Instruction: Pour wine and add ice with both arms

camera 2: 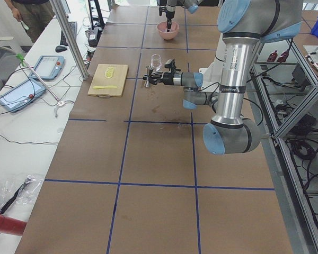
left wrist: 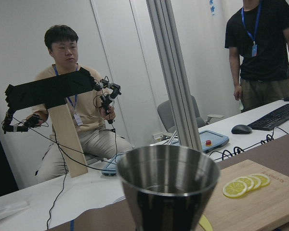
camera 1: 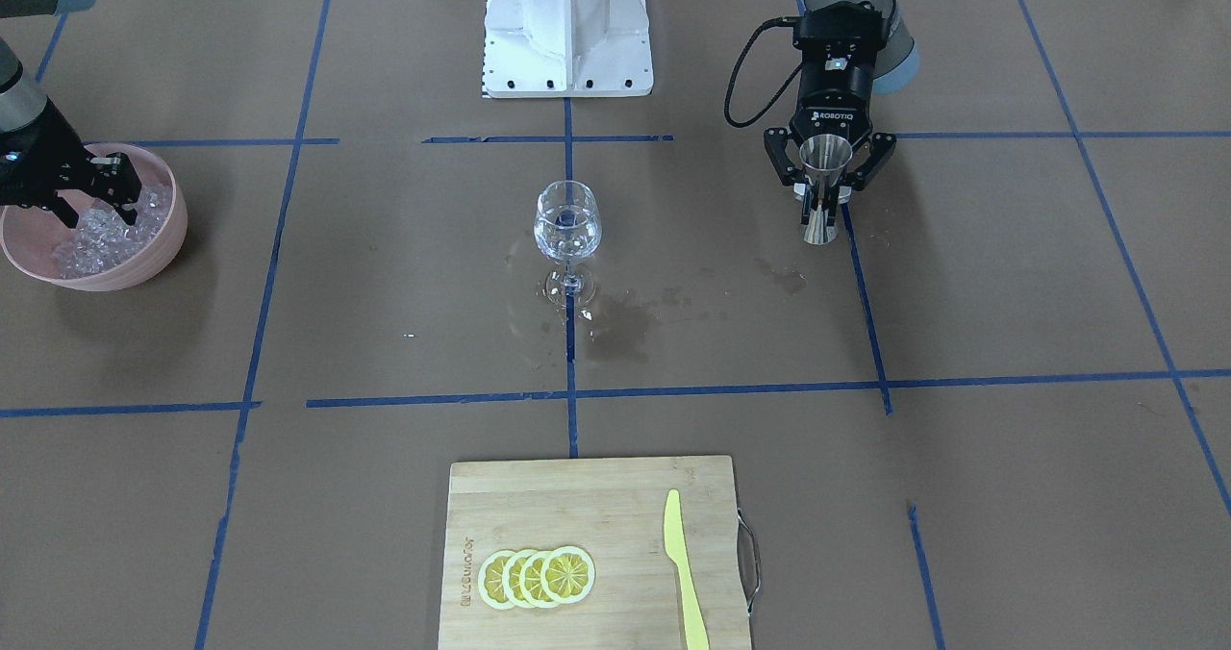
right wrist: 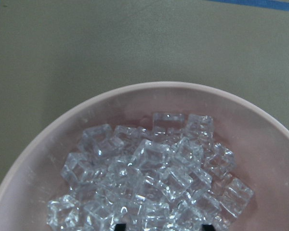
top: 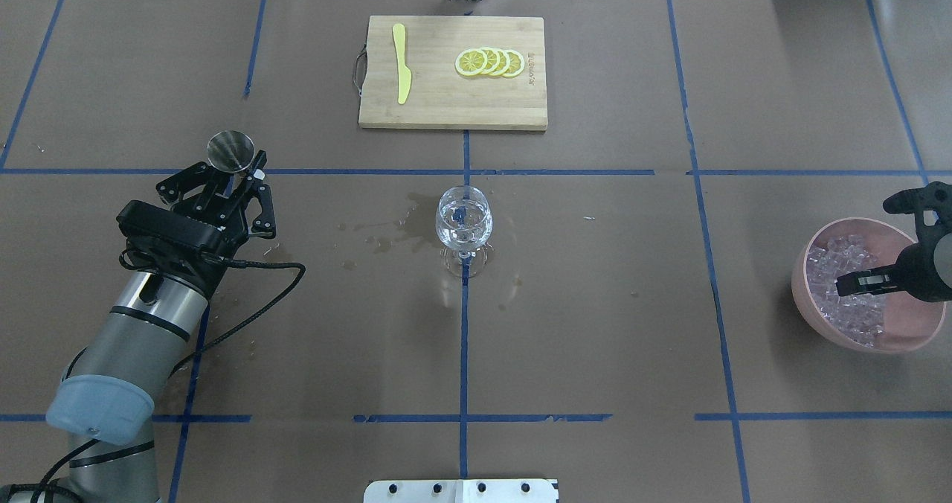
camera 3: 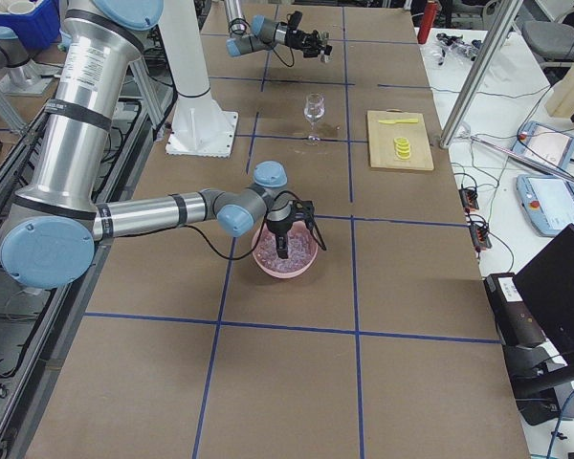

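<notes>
A clear stemmed glass (camera 1: 567, 227) with a little clear liquid stands at the table's middle; it also shows in the overhead view (top: 463, 220). My left gripper (camera 1: 825, 188) lies level, its fingers closed on either side of an upright steel jigger (camera 1: 823, 164) that it holds above the table. The jigger shows in the lower middle of the left wrist view (left wrist: 167, 185). My right gripper (camera 1: 101, 215) is open and reaches down into a pink bowl (camera 1: 165, 237), its tips just above the heap of ice (right wrist: 149, 178). It holds nothing.
A wooden cutting board (camera 1: 587, 496) with lemon slices (camera 1: 537, 578) and a yellow knife (camera 1: 685, 573) lies at the table's operator side. Wet stains (camera 1: 625, 328) mark the paper beside the glass. The white base block (camera 1: 567, 35) stands at the robot's side.
</notes>
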